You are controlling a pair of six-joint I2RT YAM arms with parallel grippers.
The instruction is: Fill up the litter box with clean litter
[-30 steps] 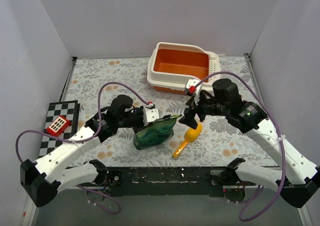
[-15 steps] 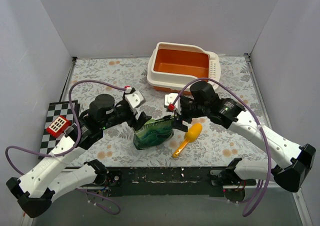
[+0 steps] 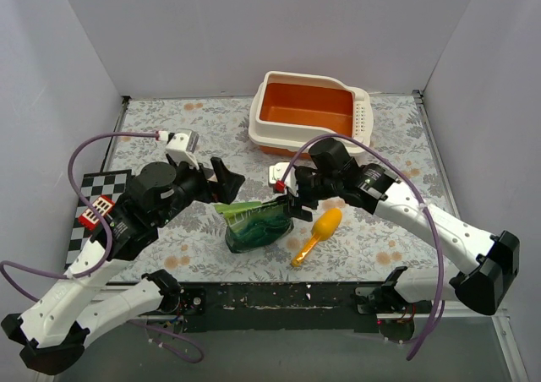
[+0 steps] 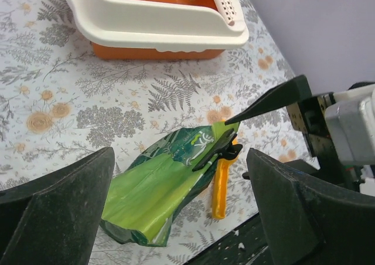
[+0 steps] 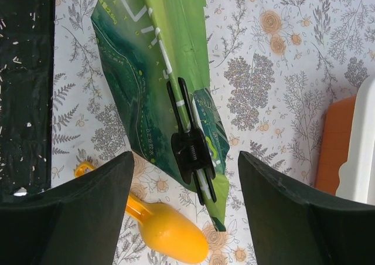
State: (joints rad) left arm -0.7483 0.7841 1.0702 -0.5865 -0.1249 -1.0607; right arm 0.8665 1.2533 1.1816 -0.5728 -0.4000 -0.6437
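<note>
— Where's the box?
— The litter box [image 3: 259,120] sits far, right of centre, its orange floor bare. No clean litter shows; I judge it's inside the green bag [image 3: 258,224] near me.
— Your fingers?
— Both pairs are spread wide, holding nothing. My right gripper [image 3: 292,198] hangs over the black clip [image 5: 190,145]. I'd settle squarely on its handles, with my left gripper [image 3: 228,175] clear of the bag.
— Best view?
— My right wrist shows the handles plainly. From above they're barely visible.

A black clip [image 5: 190,149] pinches the green bag [image 5: 146,65] between the spread jaws, yellow scoop [image 5: 170,233] just beside.
</note>
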